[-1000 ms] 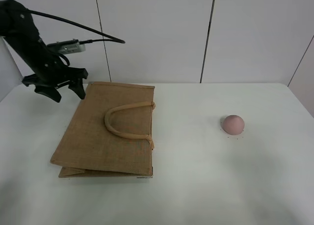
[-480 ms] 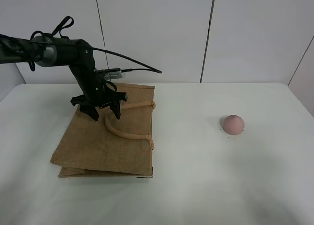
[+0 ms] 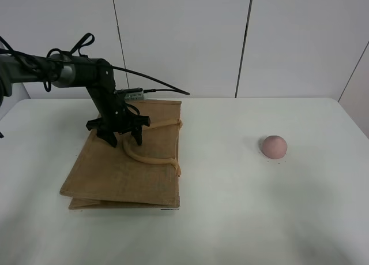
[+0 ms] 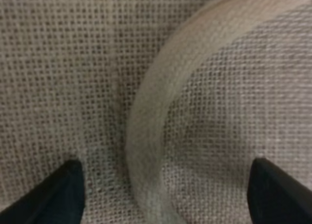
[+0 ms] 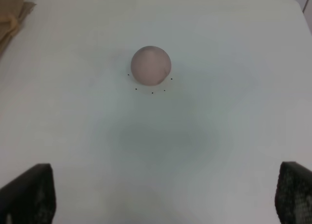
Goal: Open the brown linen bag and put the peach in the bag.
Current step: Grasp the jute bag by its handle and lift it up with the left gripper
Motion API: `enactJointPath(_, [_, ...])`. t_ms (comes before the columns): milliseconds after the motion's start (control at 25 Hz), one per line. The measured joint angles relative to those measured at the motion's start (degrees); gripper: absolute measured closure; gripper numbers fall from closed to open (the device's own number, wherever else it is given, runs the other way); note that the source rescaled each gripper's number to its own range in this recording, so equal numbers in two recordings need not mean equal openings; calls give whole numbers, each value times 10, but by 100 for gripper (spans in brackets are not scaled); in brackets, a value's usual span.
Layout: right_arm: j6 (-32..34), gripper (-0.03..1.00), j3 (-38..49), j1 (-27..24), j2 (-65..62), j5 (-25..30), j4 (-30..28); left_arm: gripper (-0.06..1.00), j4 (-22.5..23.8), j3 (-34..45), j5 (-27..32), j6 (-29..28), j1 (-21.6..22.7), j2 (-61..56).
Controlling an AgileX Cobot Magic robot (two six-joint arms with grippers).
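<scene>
1. Exterior high view: my left gripper (image 3: 123,139) sits slightly lower than half a second ago. A second ago it hung off the far corner of the large flat tan-brown jute bag (image 3: 115,167). The small round dusky-pink peach (image 3: 274,145) has not moved.
2. Left jaws stand apart with their tips at the weave. The bag's beige loop handle (image 4: 146,136) runs between them, unclamped.
3. My right gripper (image 5: 161,197) has its jaws wide apart. The peach (image 5: 150,65) lies ahead of them, well apart and about centred on the gap.
4. The bag lies flat and closed, with its edges inside the white table (image 3: 242,219). Bare tabletop separates bag and peach.
5. A white panelled wall (image 3: 184,40) stands behind.
</scene>
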Motion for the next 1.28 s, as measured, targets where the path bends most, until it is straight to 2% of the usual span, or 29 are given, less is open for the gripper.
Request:
enactJointPath(120, [0,-3,0,0,0,0,0,5,0,-1,-7,0,0,16])
enactJointPath(240, [0,-3,0,0,0,0,0,16,3,-1,-9,0,0,21])
enactJointPath(320, [0,-3,0,0,0,0,0,31,8,-1,-9,0,0,22])
enactJointPath(440, [0,-3,0,0,0,0,0,72,4,-4,-10,0,0,22])
enactJointPath(520, [0,-3,0,0,0,0,0,92,1,-6,-9,0,0,20])
enactJointPath(720, [0,-3,0,0,0,0,0,93,3,-8,5,0,0,0])
enactJointPath(880, [0,-3,0,0,0,0,0,94,4,-51,62,0,0,-56])
enactJointPath(1200, [0,-3,0,0,0,0,0,94,6,-248,211,25,0,-124])
enactJointPath(1280, [0,-3,0,0,0,0,0,94,5,-298,212,34,0,-127])
